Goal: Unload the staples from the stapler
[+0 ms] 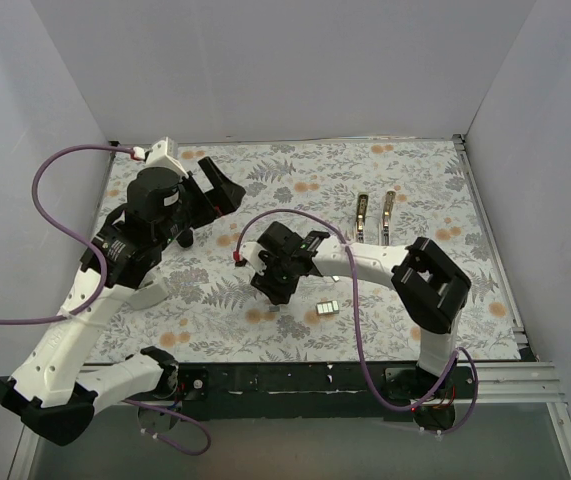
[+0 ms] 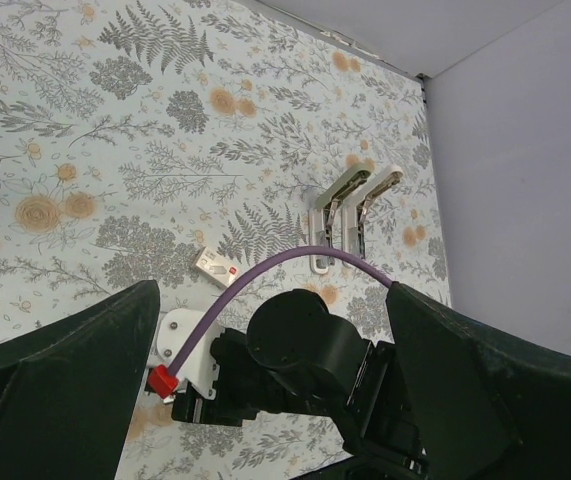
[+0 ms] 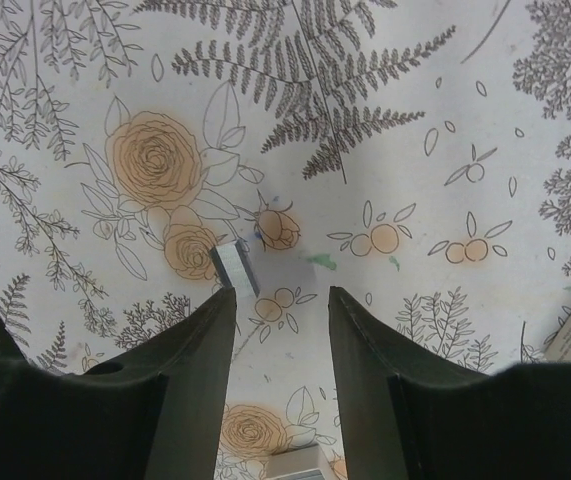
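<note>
The left arm (image 1: 65, 342) and right arm (image 1: 365, 262) are built from smooth white links joined by bulky black joint housings. A thin purple cable (image 1: 45, 165) loops off each arm, and the right arm's runs to a small red connector (image 1: 237, 259). The left end effector (image 1: 221, 190) and right end effector (image 3: 282, 295) carry broad, matte black fingers (image 3: 190, 390) with flat inner faces.

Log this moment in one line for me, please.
left tool: open, empty | right tool: open, empty, low over mat | staples: on mat beside right tool | staplers: two side by side, far right
</note>
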{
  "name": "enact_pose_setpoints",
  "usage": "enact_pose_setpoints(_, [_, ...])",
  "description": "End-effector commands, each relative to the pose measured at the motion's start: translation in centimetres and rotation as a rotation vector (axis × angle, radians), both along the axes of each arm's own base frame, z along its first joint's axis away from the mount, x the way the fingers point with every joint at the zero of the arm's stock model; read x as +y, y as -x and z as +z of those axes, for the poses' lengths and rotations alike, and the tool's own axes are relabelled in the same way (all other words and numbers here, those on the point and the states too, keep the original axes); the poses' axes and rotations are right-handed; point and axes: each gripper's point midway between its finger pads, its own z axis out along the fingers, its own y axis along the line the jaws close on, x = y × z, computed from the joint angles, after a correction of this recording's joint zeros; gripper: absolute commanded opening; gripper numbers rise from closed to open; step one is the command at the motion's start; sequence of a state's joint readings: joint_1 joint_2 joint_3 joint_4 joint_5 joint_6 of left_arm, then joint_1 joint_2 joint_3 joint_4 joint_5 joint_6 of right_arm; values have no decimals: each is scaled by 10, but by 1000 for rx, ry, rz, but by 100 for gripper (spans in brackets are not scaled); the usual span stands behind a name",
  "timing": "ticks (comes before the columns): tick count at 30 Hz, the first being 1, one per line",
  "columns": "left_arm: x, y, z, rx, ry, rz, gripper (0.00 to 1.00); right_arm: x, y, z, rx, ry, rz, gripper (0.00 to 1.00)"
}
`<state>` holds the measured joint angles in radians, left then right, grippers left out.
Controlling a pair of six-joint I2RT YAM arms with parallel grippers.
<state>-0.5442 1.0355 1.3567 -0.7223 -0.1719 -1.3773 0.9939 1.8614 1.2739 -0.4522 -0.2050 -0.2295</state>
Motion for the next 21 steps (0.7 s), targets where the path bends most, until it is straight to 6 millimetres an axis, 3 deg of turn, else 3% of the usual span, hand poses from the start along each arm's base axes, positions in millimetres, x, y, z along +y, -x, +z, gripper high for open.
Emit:
enact_pose_setpoints(1, [5, 7, 3, -6, -11, -11, 98, 11, 6, 7, -23, -6, 84, 50])
enact_pose_setpoints(12, [14, 16, 26, -68, 9, 0, 98, 13, 11, -7, -65, 100, 158, 50])
enact_pose_setpoints(21, [13, 16, 21, -65, 5, -4, 98, 14, 19, -14, -68, 129, 186, 47])
